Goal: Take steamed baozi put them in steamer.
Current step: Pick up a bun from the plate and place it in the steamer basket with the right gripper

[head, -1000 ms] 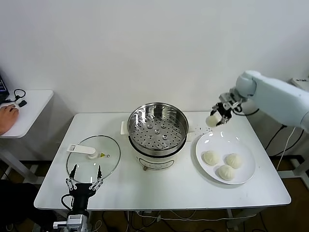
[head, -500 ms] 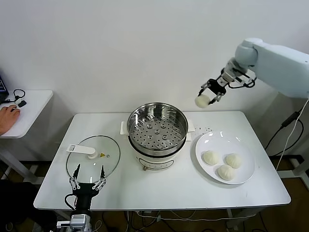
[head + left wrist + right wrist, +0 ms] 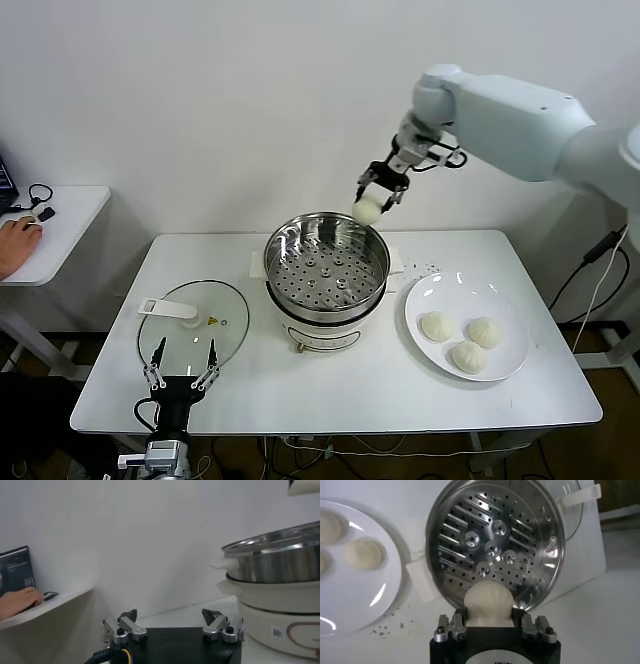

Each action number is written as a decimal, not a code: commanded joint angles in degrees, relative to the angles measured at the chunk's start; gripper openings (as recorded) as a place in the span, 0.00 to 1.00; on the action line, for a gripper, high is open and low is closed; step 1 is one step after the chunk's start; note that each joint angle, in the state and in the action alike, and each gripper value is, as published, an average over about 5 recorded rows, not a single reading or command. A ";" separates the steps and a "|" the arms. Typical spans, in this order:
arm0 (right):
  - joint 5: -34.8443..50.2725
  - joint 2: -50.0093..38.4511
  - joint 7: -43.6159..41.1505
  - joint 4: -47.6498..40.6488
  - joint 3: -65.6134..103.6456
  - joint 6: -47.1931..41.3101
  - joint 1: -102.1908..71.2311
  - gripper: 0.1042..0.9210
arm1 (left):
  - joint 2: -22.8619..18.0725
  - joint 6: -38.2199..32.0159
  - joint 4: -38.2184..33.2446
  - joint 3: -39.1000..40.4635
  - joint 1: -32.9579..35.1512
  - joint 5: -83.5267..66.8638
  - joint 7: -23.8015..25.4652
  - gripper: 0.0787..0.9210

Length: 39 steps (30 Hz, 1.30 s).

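Note:
My right gripper (image 3: pixel 372 203) is shut on one off-white baozi (image 3: pixel 367 211) and holds it in the air above the far rim of the steamer (image 3: pixel 326 268). In the right wrist view that baozi (image 3: pixel 488 604) sits squeezed between the jaws over the steamer's perforated tray (image 3: pixel 490 545), which holds nothing. Three more baozi (image 3: pixel 436 326) lie on the white plate (image 3: pixel 440 290) right of the steamer. At the table's front left edge, near the glass lid, my left gripper (image 3: pixel 183 380) stands open and idle, with nothing between its fingers (image 3: pixel 126 624).
A flat glass lid (image 3: pixel 193 330) with a white handle lies left of the steamer. A side table (image 3: pixel 60 222) with a person's hand (image 3: pixel 16 238) on it stands at far left. A white wall runs behind the table.
My right arm has carried the baozi up from over the plate and leftward to above the steamer's far rim. The left arm has barely moved.

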 commanded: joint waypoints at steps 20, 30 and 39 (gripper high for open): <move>-15.01 14.17 0.66 -16.75 13.00 2.78 -15.60 0.60 | 0.15 0.19 0.74 -0.13 -0.33 0.05 -0.20 0.88; -17.52 15.06 0.67 -18.67 14.43 2.78 -15.27 0.60 | 0.01 0.16 0.98 -0.02 -0.68 0.06 -0.23 0.88; -17.90 14.26 0.52 -17.75 14.08 2.78 -15.26 0.61 | -0.03 0.24 1.07 -0.22 -0.70 0.04 -0.28 0.88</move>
